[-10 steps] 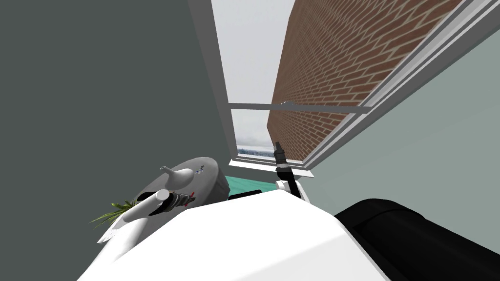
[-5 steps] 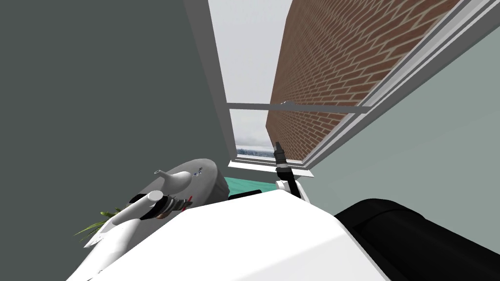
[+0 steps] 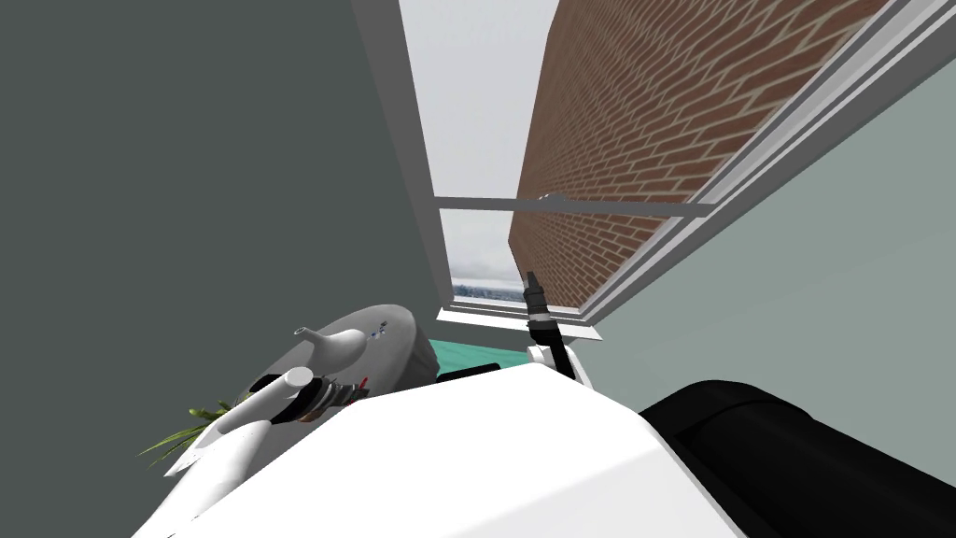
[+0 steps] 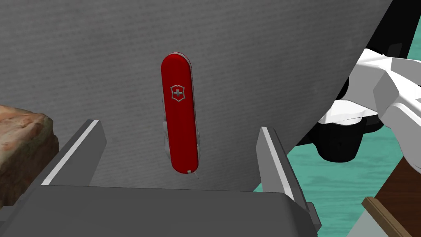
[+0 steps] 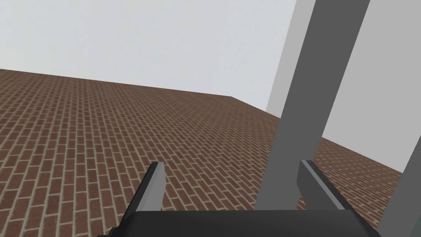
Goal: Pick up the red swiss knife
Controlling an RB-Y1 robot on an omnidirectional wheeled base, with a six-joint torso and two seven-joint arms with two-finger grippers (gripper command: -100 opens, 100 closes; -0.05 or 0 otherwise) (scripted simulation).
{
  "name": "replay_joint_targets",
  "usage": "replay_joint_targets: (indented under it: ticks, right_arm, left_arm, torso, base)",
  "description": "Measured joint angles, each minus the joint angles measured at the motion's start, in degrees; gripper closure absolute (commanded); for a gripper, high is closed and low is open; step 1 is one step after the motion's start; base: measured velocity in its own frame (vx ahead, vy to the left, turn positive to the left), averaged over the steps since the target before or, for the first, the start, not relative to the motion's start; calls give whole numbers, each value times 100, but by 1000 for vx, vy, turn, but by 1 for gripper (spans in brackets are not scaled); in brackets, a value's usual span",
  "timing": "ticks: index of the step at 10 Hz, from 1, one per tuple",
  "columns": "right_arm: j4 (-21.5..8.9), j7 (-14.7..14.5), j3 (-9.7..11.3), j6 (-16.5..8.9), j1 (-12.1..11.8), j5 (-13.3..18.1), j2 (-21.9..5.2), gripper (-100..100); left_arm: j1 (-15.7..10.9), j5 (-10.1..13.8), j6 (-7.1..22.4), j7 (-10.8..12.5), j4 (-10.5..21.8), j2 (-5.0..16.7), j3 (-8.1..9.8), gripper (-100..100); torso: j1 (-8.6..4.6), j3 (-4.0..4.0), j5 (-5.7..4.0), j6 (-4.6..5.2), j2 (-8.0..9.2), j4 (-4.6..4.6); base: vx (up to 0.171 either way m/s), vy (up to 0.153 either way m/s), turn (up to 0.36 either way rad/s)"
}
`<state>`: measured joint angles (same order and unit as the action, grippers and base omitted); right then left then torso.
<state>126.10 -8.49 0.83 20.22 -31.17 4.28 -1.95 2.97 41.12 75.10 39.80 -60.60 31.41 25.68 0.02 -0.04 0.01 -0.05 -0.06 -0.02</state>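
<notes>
The red swiss knife (image 4: 179,113), marked with a white cross emblem, lies flat on a grey round table top (image 4: 267,61). My left gripper (image 4: 179,126) is open just above it, one finger on each long side and neither touching. From the head camera, the left gripper (image 3: 355,387) hangs over the near edge of the grey table (image 3: 401,341). My right gripper (image 5: 234,175) is open and empty, and my right arm (image 3: 537,308) is raised toward the window.
A brown rock-like lump (image 4: 20,148) sits on the table beside my left finger. A white spouted pot (image 3: 336,346) stands further in, and green leaves (image 3: 182,434) hang beside the table. Teal floor (image 4: 341,185) shows past the edge, and a black part of my own arm is at my right.
My head view has shifted slightly. My left hand has sunk a little toward the table near the knife. The right arm has not moved.
</notes>
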Motion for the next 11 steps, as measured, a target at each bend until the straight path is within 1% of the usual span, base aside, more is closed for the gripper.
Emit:
replay_joint_targets:
  ticks: [1, 2, 6, 7, 8, 10, 11]
  right_arm:
    - [0, 0, 0, 0, 0, 0, 0, 0]
    - [0, 0, 0, 0, 0, 0, 0, 0]
    - [0, 0, 0, 0, 0, 0, 0, 0]
    - [0, 0, 0, 0, 0, 0, 0, 0]
    - [0, 0, 0, 0, 0, 0, 0, 0]
    - [0, 0, 1, 0, 1, 0, 1, 0]
    - [0, 0, 0, 0, 1, 0, 0, 0]
  left_arm:
    - [18, -39, -90, -20, 24, -79, -22, -100]
    - [21, -44, -110, -24, 27, -88, -25, 100]
    - [18, -42, -105, -22, 22, -86, -23, 100]
    - [18, -42, -105, -22, 22, -86, -23, 0]
    - [18, -42, -105, -22, 22, -85, -23, 100]
    - [18, 30, 73, 31, -91, 54, 21, 100]
    - [17, 34, 94, 36, -99, 64, 25, 0]
  torso:
    - [1, -1, 0, 0, -2, 0]
    - [-3, 1, -1, 0, 2, 0]
    - [13, -1, 10, 2, 1, -2]
    - [14, -2, 11, 2, 0, -3]
    - [15, -2, 11, 2, 0, -3]
    - [8, 4, 7, 1, 10, 0]
    - [11, 2, 11, 1, 6, -2]
  base:
    - [14, 10, 1]
    - [0, 0, 0]
    - [0, 0, 0]
    - [0, 0, 0]
    - [-23, -16, -18]
    - [-18, -13, -9]
    - [0, 0, 0]
